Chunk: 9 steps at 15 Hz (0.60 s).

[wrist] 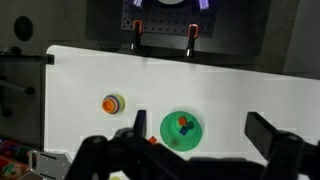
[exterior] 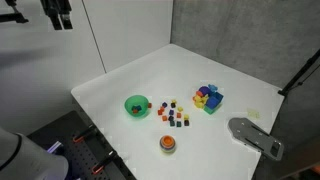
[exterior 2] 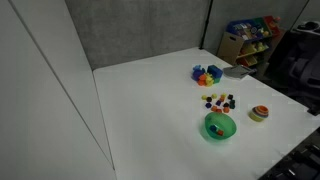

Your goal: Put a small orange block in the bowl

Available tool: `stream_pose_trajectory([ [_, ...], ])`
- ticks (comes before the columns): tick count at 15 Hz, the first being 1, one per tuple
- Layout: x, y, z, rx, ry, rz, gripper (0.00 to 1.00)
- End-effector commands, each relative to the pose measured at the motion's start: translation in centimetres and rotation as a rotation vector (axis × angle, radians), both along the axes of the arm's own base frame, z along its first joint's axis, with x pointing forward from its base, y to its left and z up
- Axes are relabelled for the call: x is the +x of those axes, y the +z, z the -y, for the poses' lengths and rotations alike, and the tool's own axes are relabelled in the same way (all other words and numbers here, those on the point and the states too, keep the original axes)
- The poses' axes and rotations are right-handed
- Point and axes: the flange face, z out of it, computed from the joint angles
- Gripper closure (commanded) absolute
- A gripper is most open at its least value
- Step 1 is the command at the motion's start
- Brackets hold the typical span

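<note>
While the gripper (exterior: pixel 58 15) hangs high at the upper left of an exterior view, well clear of the white table (exterior: pixel 110 85), you have its jaws spread wide and holding nothing. The wrist view shows its dark fingers (wrist: pixel 272 138) far apart, one on either side of the bowl.

Left to right in the wrist view, the orange cup (wrist: pixel 113 103) stands alone at about 10 o'clock from the bowl (wrist: pixel 170 135), apart from it. The bowl sits upright with its mouth facing up; being round, it has no long axis to report. Only the wrist view looks straight into it. There a small orange block (wrist: pixel 182 122) lies inside, with a blue piece (wrist: pixel 188 129) just beside it; whether they touch cannot be told. In both exterior views the contents are small but can be made out.

The exterior views give you more clearly the scatter of small cubes (exterior: pixel 172 113) at 3 o'clock from the bowl, near but apart. It forms a loose band running roughly from 10 to 4 o'clock. Past it, at 2 o'clock, stands the pile (exterior: pixel 208 104) of big blocks. A grey flat piece (exterior: pixel 255 136) lies at the table's right edge. An exterior view also shows a shelf (exterior 2: pixel 250 40) of toys beyond the table.
</note>
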Motion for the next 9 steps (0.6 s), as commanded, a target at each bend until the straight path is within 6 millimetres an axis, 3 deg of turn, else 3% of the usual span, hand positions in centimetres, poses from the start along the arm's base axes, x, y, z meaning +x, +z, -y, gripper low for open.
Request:
stream_pose_trajectory([
  [1,0.0,0.1,0.0,-0.001,0.0,-0.001,0.0],
  [5,1.1,-0.4,-0.7,0.029,-0.003,0.025,0.0],
  [9,3.7,-1.1,-1.5,0.095,-0.002,0.08,0.0],
])
